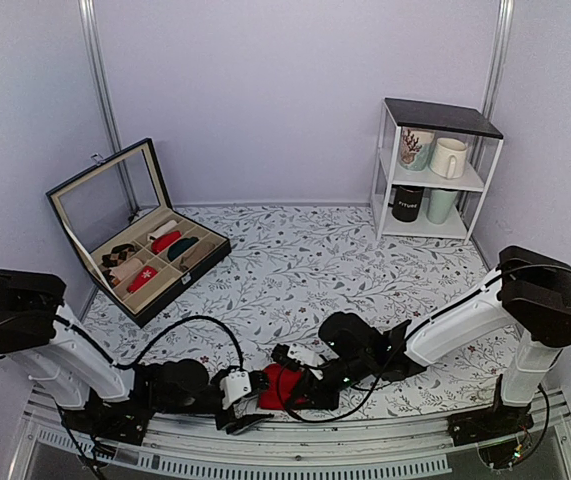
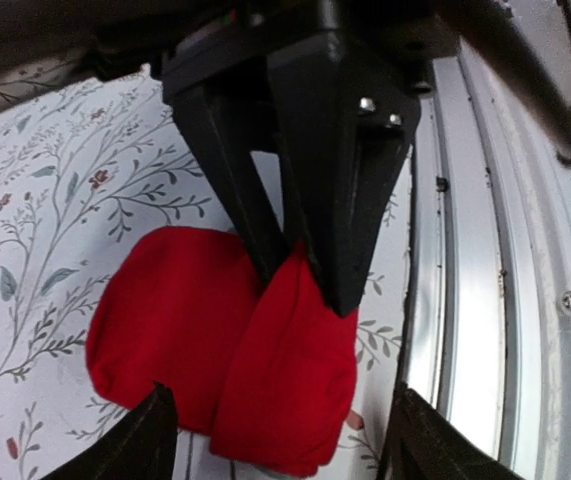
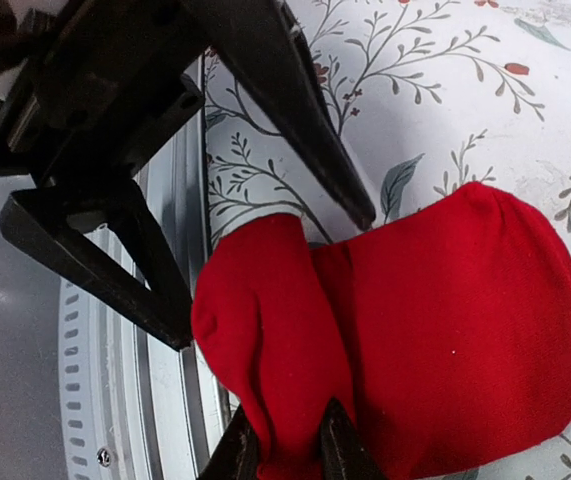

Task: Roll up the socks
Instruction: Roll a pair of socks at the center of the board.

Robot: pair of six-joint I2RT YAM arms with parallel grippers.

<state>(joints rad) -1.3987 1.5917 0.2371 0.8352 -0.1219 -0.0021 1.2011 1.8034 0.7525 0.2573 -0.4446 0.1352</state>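
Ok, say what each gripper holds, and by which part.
The right gripper pinches the red socks by a fold at their narrower end. The left gripper holds nothing, jaws open around them.

- Socks (image 1: 283, 385): bright red, soft fabric, plain; bunched into a lumpy wad, not a tight roll.
- 2 lobes side by side w/ a deep crease btwn them.
- Wider lobe: rounded, lies flat on table (image 1: 365, 270), smooth top.
- Narrower lobe: a thick fold, stands a bit higher than the wide one; its end is pinched in right gripper (image 3: 287, 425).
- Place: at table's near edge, abt mid-width; narrow lobe is on the edge side, wide lobe further in.
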